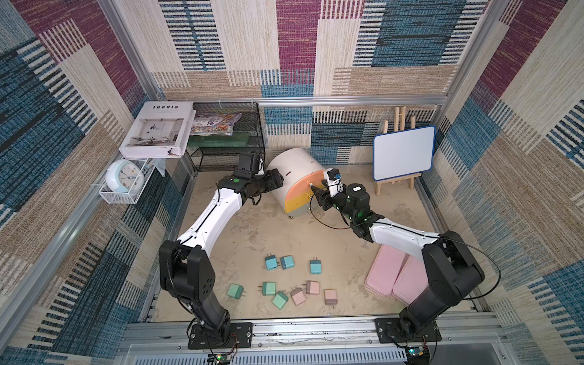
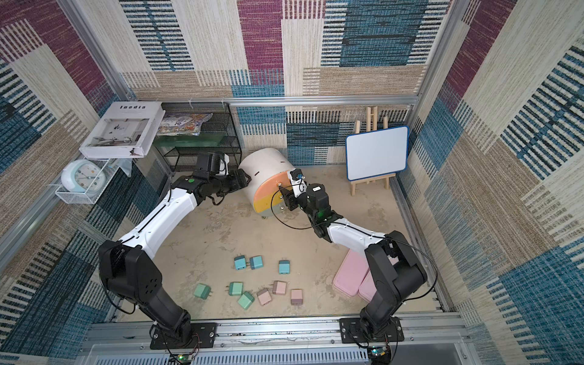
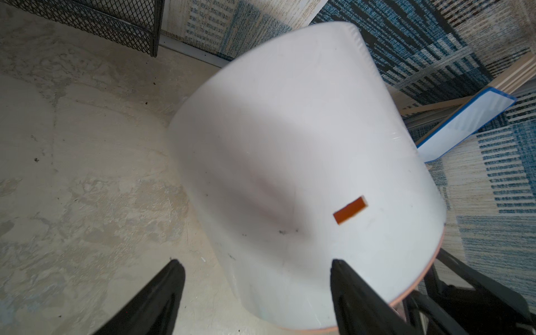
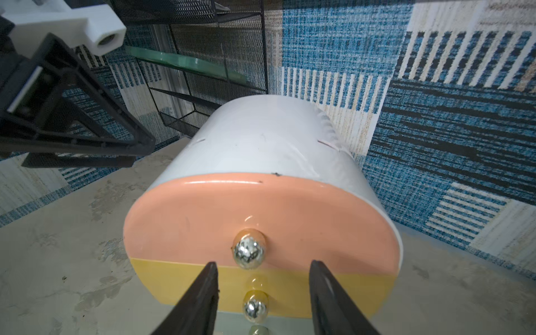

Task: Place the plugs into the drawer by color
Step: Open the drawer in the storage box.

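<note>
A white barrel drawer (image 1: 294,172) stands at the back of the counter (image 1: 252,234), with all three fronts closed. The left fingers (image 3: 162,295) are spread wide at its white side and hold nothing; whether they touch it is unclear. The right fingers (image 4: 197,301) are parted just short of the orange front's knob (image 4: 255,307), not closed on it. Nine plugs (image 1: 271,263) lie loose near the front edge, well apart from the drawer: three blue, three green, three pink.

White-shelled arms (image 1: 215,218), black joints (image 1: 186,271), thin black cables (image 1: 331,228), perhaps green lights (image 1: 235,180).
</note>
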### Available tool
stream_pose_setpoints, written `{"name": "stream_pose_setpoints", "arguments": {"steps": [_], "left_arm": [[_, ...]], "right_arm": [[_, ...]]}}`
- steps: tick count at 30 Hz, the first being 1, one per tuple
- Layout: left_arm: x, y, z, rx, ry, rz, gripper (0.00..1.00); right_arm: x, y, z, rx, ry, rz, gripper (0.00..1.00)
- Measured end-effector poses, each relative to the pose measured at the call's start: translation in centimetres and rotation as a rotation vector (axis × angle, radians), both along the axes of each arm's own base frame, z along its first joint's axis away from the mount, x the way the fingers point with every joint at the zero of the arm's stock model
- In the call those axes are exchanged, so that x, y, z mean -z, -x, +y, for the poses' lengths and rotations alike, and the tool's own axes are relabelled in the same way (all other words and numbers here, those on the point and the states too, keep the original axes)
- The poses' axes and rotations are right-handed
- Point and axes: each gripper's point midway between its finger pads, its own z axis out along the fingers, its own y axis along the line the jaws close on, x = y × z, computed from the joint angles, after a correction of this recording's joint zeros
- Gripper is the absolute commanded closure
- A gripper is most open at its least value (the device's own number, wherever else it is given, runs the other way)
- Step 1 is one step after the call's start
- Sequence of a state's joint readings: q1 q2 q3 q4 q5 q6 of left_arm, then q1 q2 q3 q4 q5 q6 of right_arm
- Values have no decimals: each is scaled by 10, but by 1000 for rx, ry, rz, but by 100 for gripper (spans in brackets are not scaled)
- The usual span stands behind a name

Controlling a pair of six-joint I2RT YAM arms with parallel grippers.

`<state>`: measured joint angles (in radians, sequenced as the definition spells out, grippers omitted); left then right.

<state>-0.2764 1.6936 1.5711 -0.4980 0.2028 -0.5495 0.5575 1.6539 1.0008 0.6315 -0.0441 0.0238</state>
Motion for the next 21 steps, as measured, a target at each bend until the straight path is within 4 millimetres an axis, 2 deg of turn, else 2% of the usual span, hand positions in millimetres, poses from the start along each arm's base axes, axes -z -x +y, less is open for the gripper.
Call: {"name": "stream_pose_setpoints", "arguments": {"steps": [4,7,21], "left_arm": [[3,-2,-1,3,1,10,20],[6,-3,-2,6,1,19,21],[12,-4,-5,19,8,43,21]], "right_arm": [[-4,-7,5,-2,-13,-9,54],[0,-10,11,-13,-13,-1,57],[11,-16,20,-27,-8,22,60]]}}
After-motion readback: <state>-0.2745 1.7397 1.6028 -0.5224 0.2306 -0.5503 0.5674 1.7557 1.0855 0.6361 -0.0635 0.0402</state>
